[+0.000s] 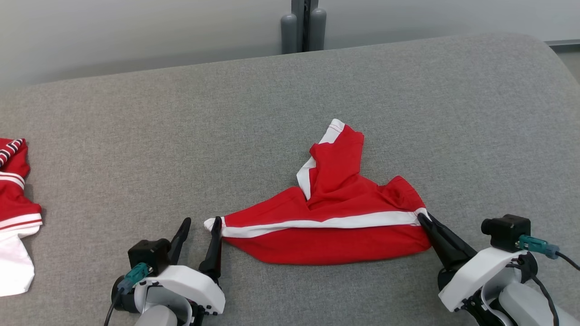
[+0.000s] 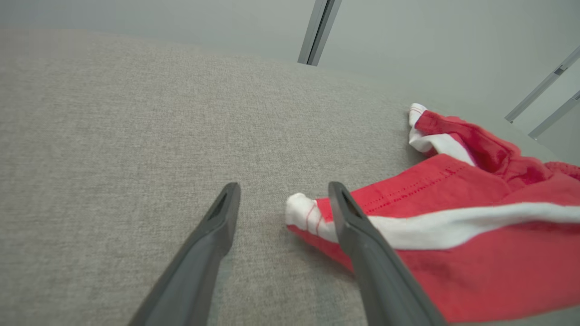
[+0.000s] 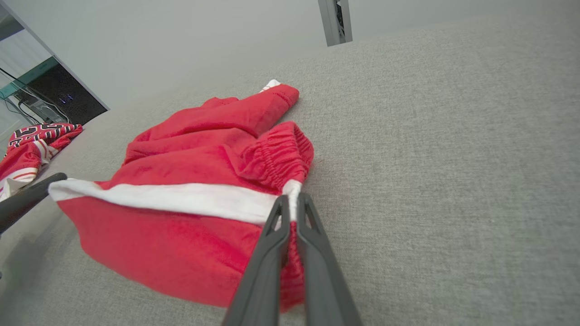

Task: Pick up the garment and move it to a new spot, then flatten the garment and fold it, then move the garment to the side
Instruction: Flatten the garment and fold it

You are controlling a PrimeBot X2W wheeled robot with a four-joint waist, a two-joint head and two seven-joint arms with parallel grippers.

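**Shorts being readied for flattening**

Head view: the red garment (image 1: 326, 240) is lying rumpled at lower centre on the grey woven worktop (image 1: 136, 136). Its gathered elastic waistband is being pinched by the tightly closed right gripper (image 1: 422, 217). The left gripper (image 1: 202, 220) is being held wide at the white hem corner.

Left wrist view: that corner is lying between the fingers, close to one, and should be centred before closing.

Right wrist view: the soft, creased cloth should be drawn out evenly.

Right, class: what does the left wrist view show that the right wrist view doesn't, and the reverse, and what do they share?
Left wrist view: the open left claw, the white hem corner between its fingers. Right wrist view: the right claw shut on the elastic waistband, plus a second red garment beyond. Shared: the red shorts and the grey cushion.
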